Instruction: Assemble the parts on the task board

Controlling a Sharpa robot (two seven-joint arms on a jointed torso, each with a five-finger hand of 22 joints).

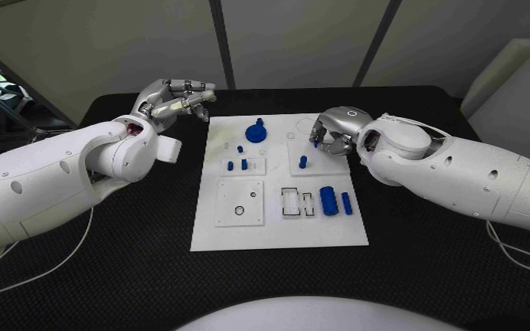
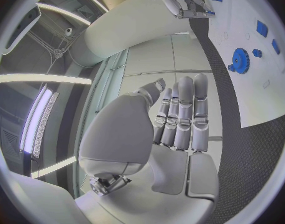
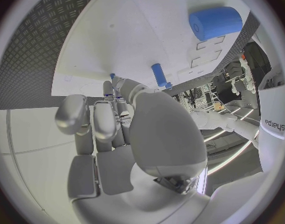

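In the head view the white board point(image 1: 279, 231) lies in the middle of the black table point(image 1: 110, 270), running from the centre of the frame down toward the lower middle; the left hand point(image 1: 175, 101) hovers in the upper left, off the board's upper left corner, fingers apart and holding nothing; the right hand point(image 1: 332, 130) sits over the board's upper right area, its fingers curled above the board near a small blue pin point(image 1: 302, 162); whether it holds anything I cannot tell. A blue gear point(image 1: 256, 132) stands near the upper middle of the board; small blue pegs point(image 1: 237, 165) stand just below it, left of centre; a thick blue cylinder point(image 1: 328, 197) and a thinner blue rod point(image 1: 347, 203) lie side by side at the right middle, beside a rectangular slot point(image 1: 290, 202); a square white plate with a ring point(image 1: 240, 202) takes the lower left of the board.

In the left wrist view the left hand point(image 2: 179, 119) fills the centre, fingers straight and close together, palm bare, clear of the board; the gear point(image 2: 241, 60) shows at the upper right on the board point(image 2: 266, 99); the right hand point(image 2: 186, 2) appears at the top, fingertips just above the board.

In the right wrist view the right hand point(image 3: 111, 119) rises through the centre, fingers bent toward the board point(image 3: 136, 40); a small blue pin point(image 3: 159, 74) lies just beside the fingertips point(image 3: 110, 87), which show bits of blue, though a grip cannot be judged; the thick cylinder point(image 3: 216, 22) lies at the upper right.
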